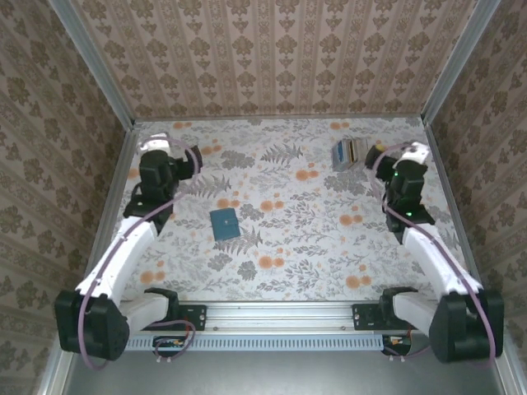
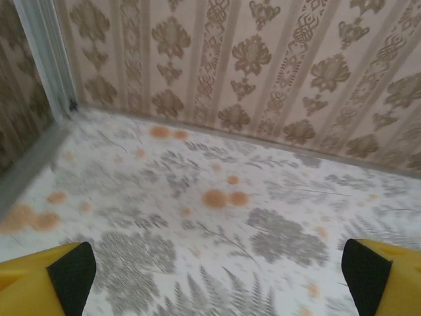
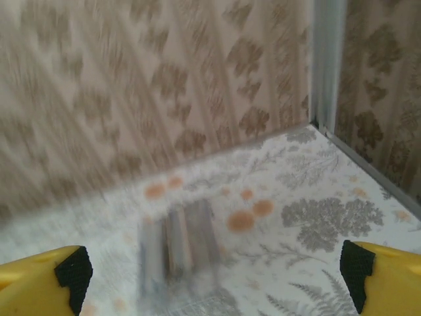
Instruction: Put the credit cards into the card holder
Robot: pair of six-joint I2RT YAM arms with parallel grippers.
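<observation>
The credit cards [image 1: 348, 152] lie in a fanned stack at the back right of the floral table. In the right wrist view the credit cards [image 3: 177, 247] are a blurred stack of grey, tan and blue strips just ahead of my fingers. The card holder [image 1: 223, 223] is a flat teal square lying shut, left of centre. My right gripper [image 1: 380, 155] hovers just right of the cards, open [image 3: 214, 280] and holding nothing. At the back left my left gripper [image 1: 191, 158] is also open [image 2: 217, 280], with bare tabletop between its fingers, well behind the card holder.
Patterned walls close in the table [image 1: 296, 247] at the back and on both sides, with metal corner posts [image 2: 46, 59]. Both arm bases sit on the rail [image 1: 280, 314] at the near edge. Both wrist views are blurred.
</observation>
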